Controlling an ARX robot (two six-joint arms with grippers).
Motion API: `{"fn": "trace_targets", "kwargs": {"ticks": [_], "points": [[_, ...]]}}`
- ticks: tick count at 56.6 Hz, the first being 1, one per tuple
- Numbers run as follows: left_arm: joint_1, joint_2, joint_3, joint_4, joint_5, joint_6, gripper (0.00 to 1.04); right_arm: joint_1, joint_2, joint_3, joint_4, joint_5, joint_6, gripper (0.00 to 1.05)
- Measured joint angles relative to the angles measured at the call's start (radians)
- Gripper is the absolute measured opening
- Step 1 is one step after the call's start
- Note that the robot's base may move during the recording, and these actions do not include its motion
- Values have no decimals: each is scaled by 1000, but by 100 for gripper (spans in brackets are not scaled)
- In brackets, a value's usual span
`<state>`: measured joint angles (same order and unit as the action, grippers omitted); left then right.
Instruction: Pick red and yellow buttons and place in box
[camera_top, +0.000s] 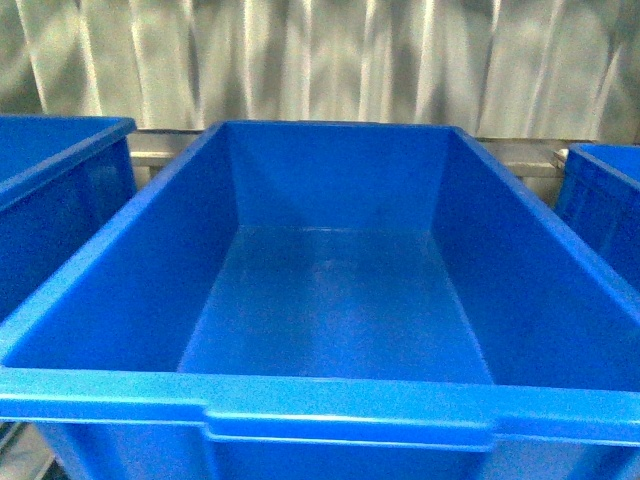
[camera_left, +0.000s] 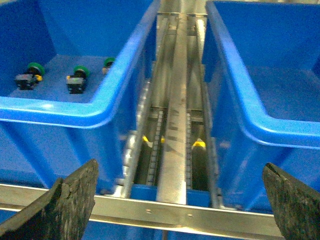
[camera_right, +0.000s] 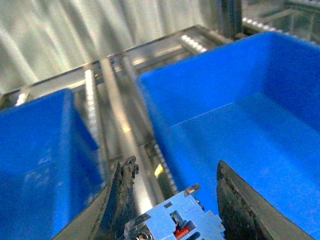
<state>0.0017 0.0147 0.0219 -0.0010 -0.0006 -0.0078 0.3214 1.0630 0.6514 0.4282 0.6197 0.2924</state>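
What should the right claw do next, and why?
Probably slide a little further over the blue box before letting go. The right claw seems to grip a pale switch block with a red bit showing, and it hangs near the box's wall, close to the metal rails, not well over the floor.

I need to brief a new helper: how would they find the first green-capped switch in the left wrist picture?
Look into the blue bin beside the metal rail. Three green-capped switches lie in a row on its floor. Take the switch furthest from the rail; unlike the one by the wall, it shows whole.
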Motion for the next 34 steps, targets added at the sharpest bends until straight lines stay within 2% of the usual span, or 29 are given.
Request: {"fn": "trace_targets", "kwargs": {"ticks": [11,19,28,34], "points": [[0,0,0,0,2,0,97,-72,-62,-43,2,-76,-23,41],[0,0,0,0,4,2,97,-130,-40,-53,-1,-151,-158,41],[0,0,0,0,3,2,97,-207,76,-12,-18,-380,-456,41],[0,0,0,0,0,2,97,-273,151,33,-46,-485,-568,41]]}}
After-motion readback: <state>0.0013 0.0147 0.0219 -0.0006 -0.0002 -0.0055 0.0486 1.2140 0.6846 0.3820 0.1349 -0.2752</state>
